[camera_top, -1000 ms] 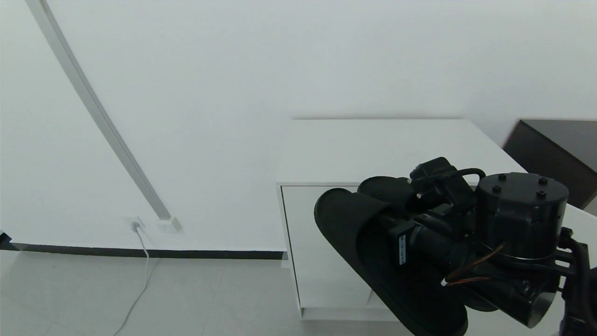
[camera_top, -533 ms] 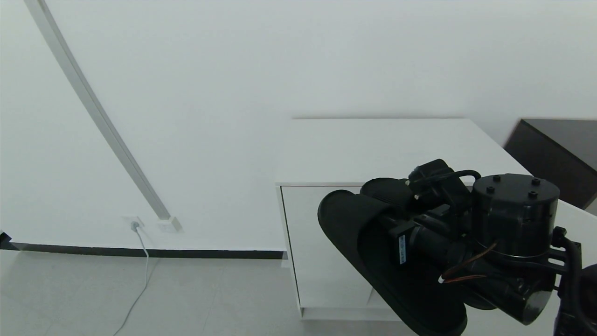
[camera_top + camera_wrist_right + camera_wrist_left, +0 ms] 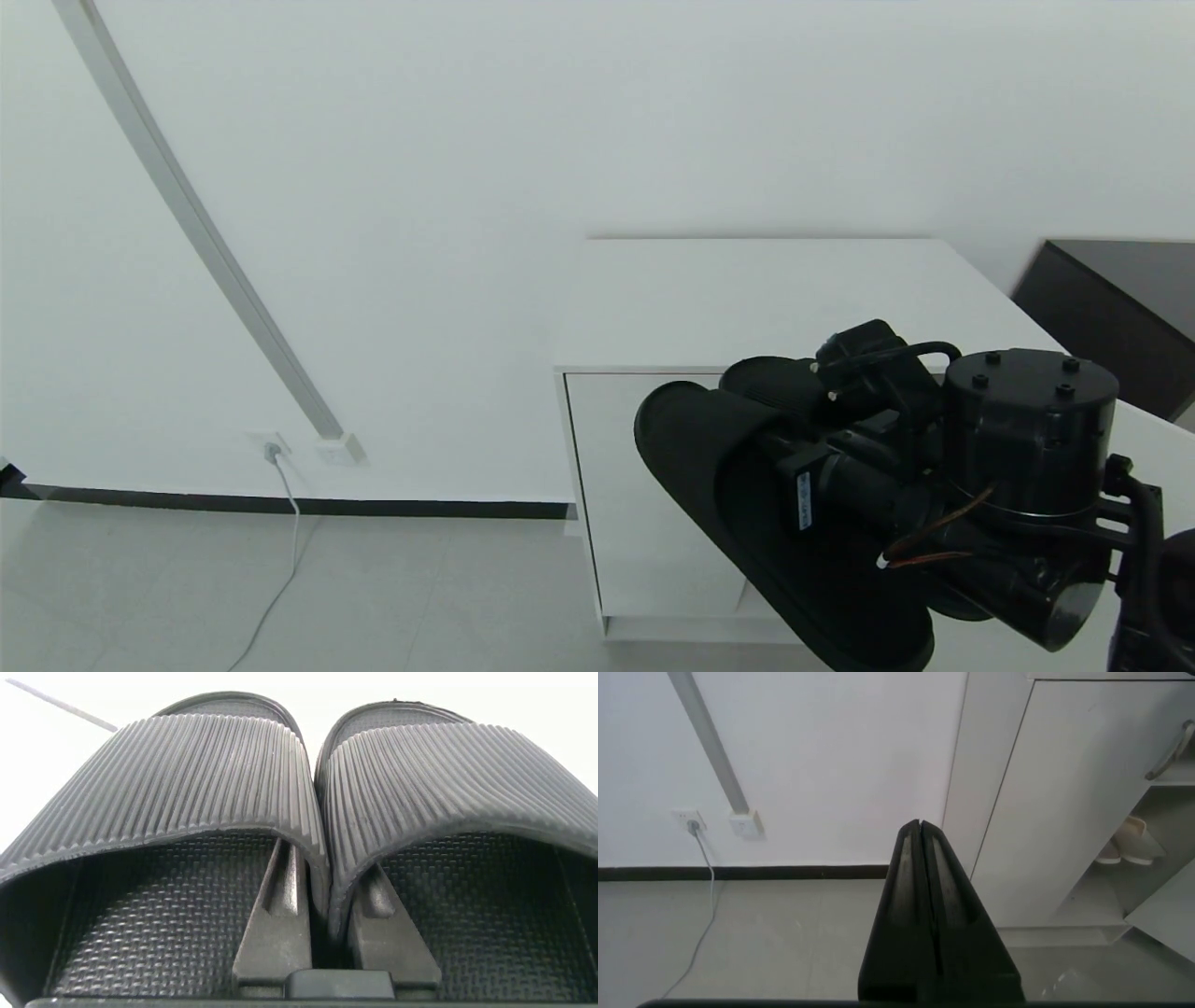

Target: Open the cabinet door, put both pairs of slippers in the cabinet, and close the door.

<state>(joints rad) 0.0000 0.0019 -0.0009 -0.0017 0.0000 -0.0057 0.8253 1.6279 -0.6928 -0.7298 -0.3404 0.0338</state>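
The jaws of the right gripper [image 3: 327, 873] are clamping the touching inner walls of the black slippers [image 3: 747, 504], one finger under each ribbed strap. The pair is hanging before the top front edge of the white cabinet [image 3: 653, 523]. A small label [image 3: 804, 501] on that gripper is showing print too small to read. The jaws of the left gripper [image 3: 920, 831] are pressing together, empty. Pale slippers [image 3: 1130, 842] are lying on a shelf inside the cabinet.

cabinet [image 3: 639, 523] front hidden behind black slippers [image 3: 695, 443]

White wall [image 3: 560, 112], pale grey floor [image 3: 420, 597].
A grey strip [image 3: 187, 215] slants down to end beside a socket [image 3: 271, 448], whose white cable [image 3: 285, 551] trails over the floor; dark skirting [image 3: 308, 507] lines the wall's foot, and dark furniture [image 3: 1111, 308] stands at right.
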